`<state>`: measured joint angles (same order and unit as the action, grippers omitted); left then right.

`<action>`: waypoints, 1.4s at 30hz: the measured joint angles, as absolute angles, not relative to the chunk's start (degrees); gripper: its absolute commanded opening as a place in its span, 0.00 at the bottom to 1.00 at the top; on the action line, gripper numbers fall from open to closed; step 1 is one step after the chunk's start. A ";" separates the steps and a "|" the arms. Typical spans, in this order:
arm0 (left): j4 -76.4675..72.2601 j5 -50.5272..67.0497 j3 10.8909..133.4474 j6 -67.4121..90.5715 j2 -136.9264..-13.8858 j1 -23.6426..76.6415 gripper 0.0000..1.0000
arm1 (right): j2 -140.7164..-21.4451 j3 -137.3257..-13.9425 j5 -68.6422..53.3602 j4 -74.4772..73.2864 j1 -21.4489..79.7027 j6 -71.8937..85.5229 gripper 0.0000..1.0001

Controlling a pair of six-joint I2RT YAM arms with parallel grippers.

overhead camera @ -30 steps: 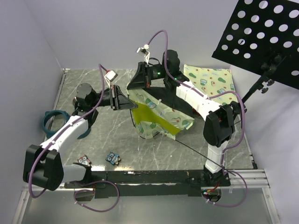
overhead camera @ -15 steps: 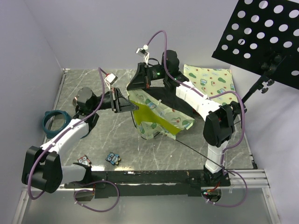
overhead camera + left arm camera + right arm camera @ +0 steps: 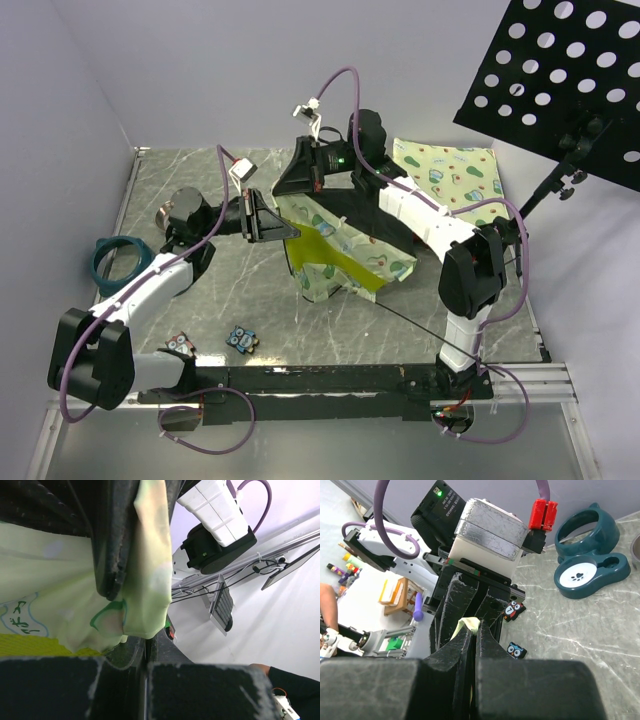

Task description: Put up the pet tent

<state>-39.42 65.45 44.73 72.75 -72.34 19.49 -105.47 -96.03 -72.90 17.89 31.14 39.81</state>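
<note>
The pet tent [image 3: 345, 255] is held up by both my grippers over the middle of the table, pale avocado-print fabric with a lime-yellow panel and a thin pole trailing toward the front right. My left gripper [image 3: 288, 229] is shut on its left edge. In the left wrist view its jaws [image 3: 146, 652] are closed under a hanging fold of tent fabric [image 3: 145, 580] with black base sheet. My right gripper [image 3: 295, 190] is shut on the tent's upper left edge. The right wrist view shows a tuft of yellow-green fabric [image 3: 469, 624] pinched between its jaws [image 3: 473, 628].
A flat avocado-print mat [image 3: 450, 170] lies at the back right. A teal pet bowl [image 3: 118, 262] sits at the left, also in the right wrist view [image 3: 590, 555]. Two owl tiles [image 3: 243, 338] lie near the front. A black perforated stand [image 3: 560, 70] overhangs the right side.
My left arm has barely moved, still holding the tent's edge. The right arm and the tent have barely moved.
</note>
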 measured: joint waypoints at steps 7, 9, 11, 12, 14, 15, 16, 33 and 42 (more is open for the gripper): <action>-39.40 65.93 44.75 72.79 -72.38 19.49 0.01 | -104.81 -95.15 -72.58 17.98 31.07 39.83 0.00; -39.40 65.93 44.75 72.82 -72.38 19.49 0.01 | -104.81 -95.13 -72.55 17.98 30.98 39.99 0.00; -39.40 65.93 44.75 72.86 -72.38 19.49 0.01 | -104.81 -95.13 -72.58 17.98 30.92 40.05 0.00; -39.40 65.93 44.75 72.86 -72.38 19.49 0.01 | -104.81 -95.13 -72.58 18.00 30.89 40.18 0.00; -39.40 65.91 44.75 72.88 -72.38 19.49 0.01 | -104.81 -95.07 -72.58 18.06 30.85 40.38 0.00; -39.42 65.91 44.75 72.88 -72.38 19.49 0.01 | -104.79 -94.76 -72.55 18.48 30.81 40.51 0.00; -39.38 65.95 44.71 72.86 -72.38 19.49 0.01 | -104.62 -94.28 -72.49 18.85 30.76 40.66 0.00; -37.36 66.76 44.93 72.27 -72.64 19.46 0.01 | -103.02 -90.96 -72.64 22.06 30.28 41.47 0.00; -34.96 69.43 45.80 70.87 -73.10 19.49 0.01 | -99.02 -85.93 -72.01 24.40 30.15 41.50 0.00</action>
